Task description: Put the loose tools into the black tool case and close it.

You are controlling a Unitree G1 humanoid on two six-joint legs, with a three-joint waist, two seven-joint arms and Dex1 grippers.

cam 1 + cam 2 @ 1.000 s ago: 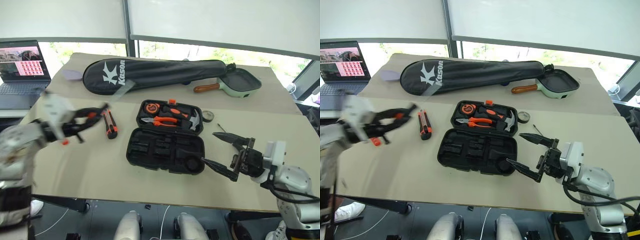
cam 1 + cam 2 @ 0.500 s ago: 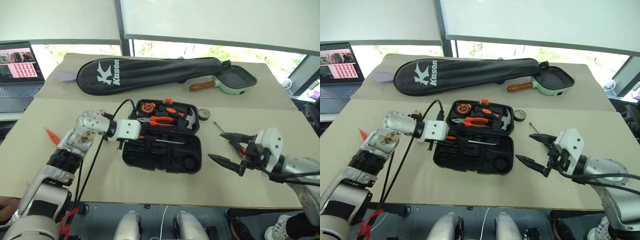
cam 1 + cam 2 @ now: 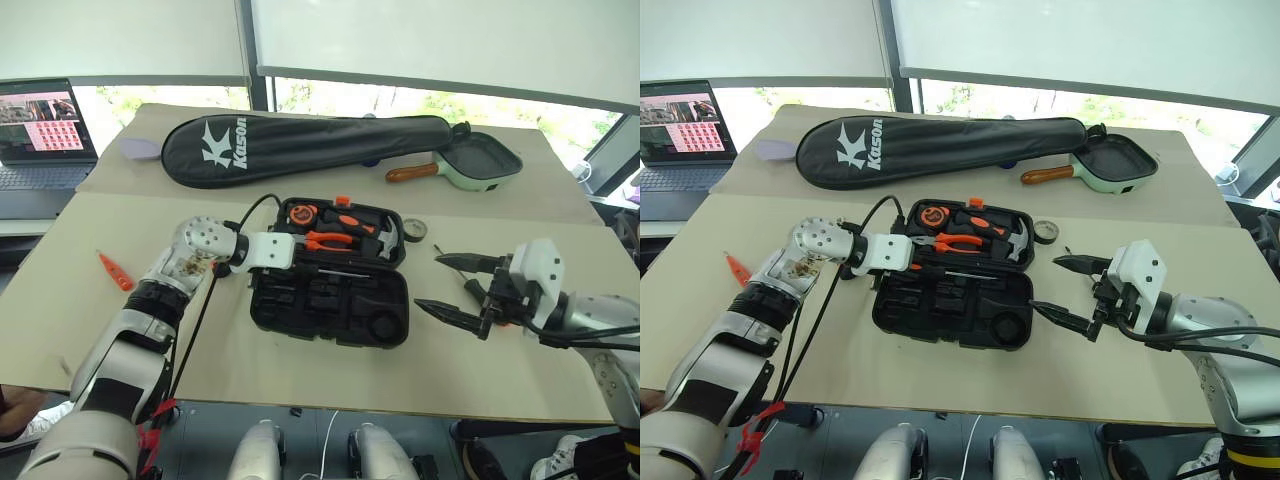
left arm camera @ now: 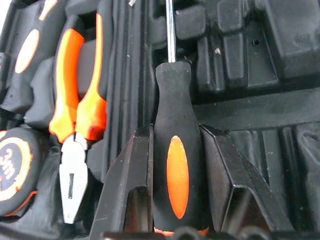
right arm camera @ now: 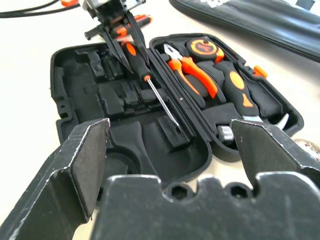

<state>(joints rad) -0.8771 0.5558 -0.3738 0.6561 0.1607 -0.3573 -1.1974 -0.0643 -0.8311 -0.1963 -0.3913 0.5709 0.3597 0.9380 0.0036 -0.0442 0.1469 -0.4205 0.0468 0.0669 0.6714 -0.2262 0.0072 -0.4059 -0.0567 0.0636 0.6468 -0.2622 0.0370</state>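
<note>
While the right gripper point(image 3: 452, 286) hovers wide-jawed, the left gripper point(image 4: 176, 165) clamps a screwdriver point(image 4: 172, 150) over the case point(image 3: 330, 310).

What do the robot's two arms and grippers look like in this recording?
Both arms are silver-grey metal segments ending in white wrist housings. Black cables loop along the left arm, with a red tie near its base. Each of the left gripper and right gripper has two black, tapering, pointed fingers, scuffed pale at the edges.
</note>
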